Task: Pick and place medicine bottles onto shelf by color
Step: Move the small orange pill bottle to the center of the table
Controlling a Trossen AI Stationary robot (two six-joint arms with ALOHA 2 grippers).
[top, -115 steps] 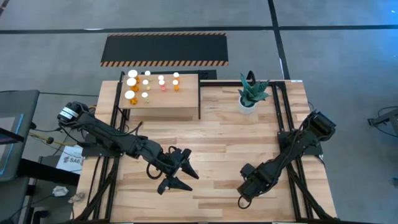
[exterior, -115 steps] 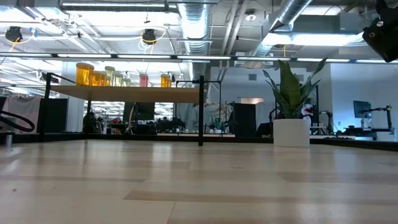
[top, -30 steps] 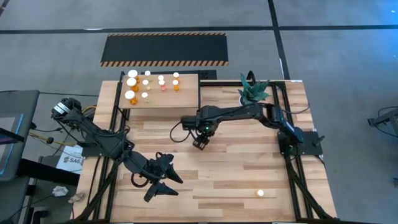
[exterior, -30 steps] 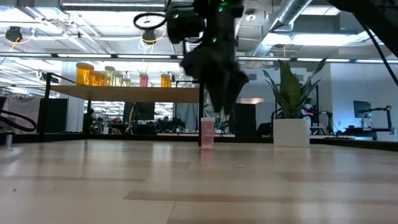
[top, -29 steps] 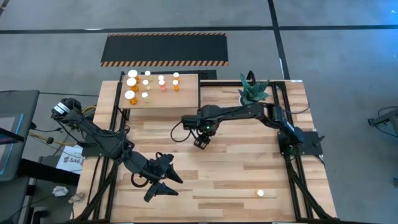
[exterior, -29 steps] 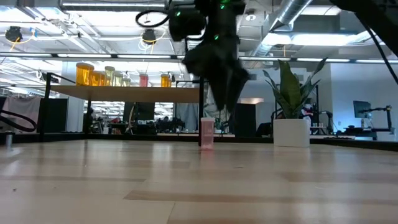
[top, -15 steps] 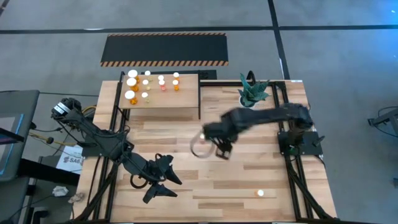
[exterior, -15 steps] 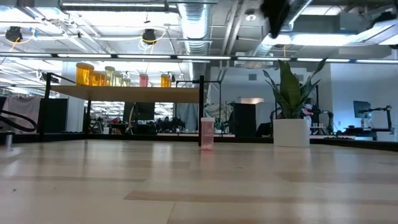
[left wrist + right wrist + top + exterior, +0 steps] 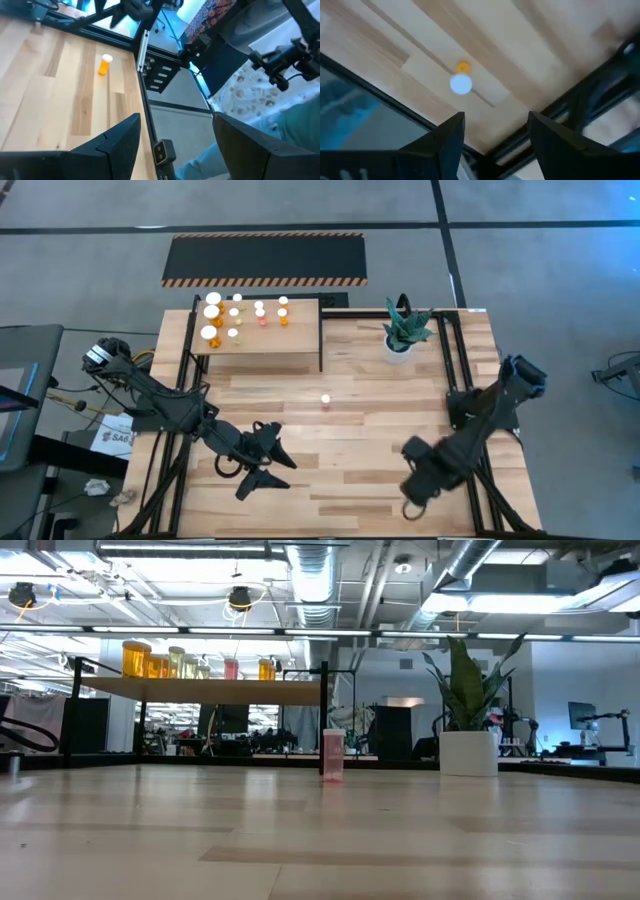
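Observation:
The light-wood shelf (image 9: 285, 345) stands at the table's far left with several white-capped bottles (image 9: 235, 315) on its top; it also shows in the low view (image 9: 200, 690). A pinkish bottle (image 9: 325, 398) stands upright on its base at the table's middle (image 9: 333, 753). An orange bottle (image 9: 461, 80) stands near the near right edge, also seen in the left wrist view (image 9: 104, 64). My right gripper (image 9: 415, 485) hangs open above it, hiding it in the high view. My left gripper (image 9: 278, 468) is open and empty at the near left.
A white pot with a green plant (image 9: 400, 330) stands at the far right. A black mat with orange-striped edges (image 9: 265, 260) lies on the floor beyond the table. Dark frame rails (image 9: 455, 360) run along the table's left and right sides.
My right gripper has risen from above the pinkish bottle at the table's middle and swung toward the near right edge, over the orange bottle. The pinkish bottle has just been set down there, standing.

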